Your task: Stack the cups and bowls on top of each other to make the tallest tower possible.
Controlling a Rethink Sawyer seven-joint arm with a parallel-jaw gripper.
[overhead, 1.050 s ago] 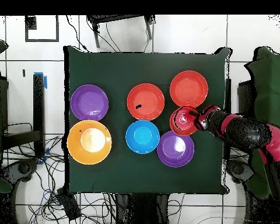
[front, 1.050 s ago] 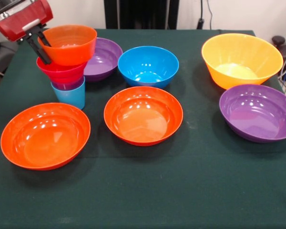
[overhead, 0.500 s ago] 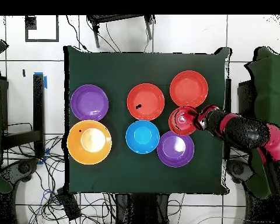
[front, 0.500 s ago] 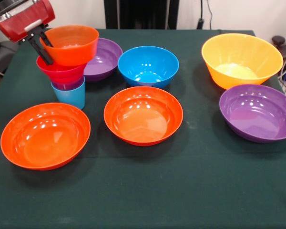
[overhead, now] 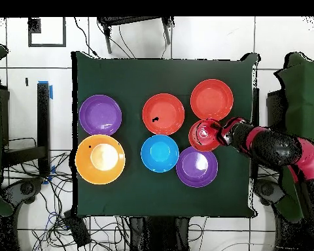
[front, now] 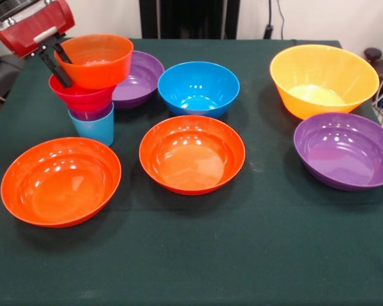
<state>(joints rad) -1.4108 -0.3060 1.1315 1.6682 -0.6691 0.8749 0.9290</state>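
Observation:
The tower stands at the table's left: a light blue cup [front: 90,129], a purple cup [front: 94,115] in it, a small pink bowl [front: 82,95], and a small orange bowl [front: 97,60] tilted on top. My gripper [front: 60,65] is shut on the small orange bowl's left rim, one finger inside and one outside. From overhead the tower [overhead: 203,134] shows as one red-orange disc with my gripper [overhead: 220,134] at its right side. Loose bowls: blue [front: 198,88], two orange-red [front: 61,182] [front: 192,154], two purple [front: 142,78] [front: 345,152], yellow-orange [front: 324,80].
The purple bowl behind the tower nearly touches it, and the left orange-red bowl lies just in front of it. A dark green cloth [front: 198,255] covers the table. Cables and chair parts surround the table in the overhead view.
The small orange bowl and my gripper are still in the same place on top of the tower. Nothing has moved.

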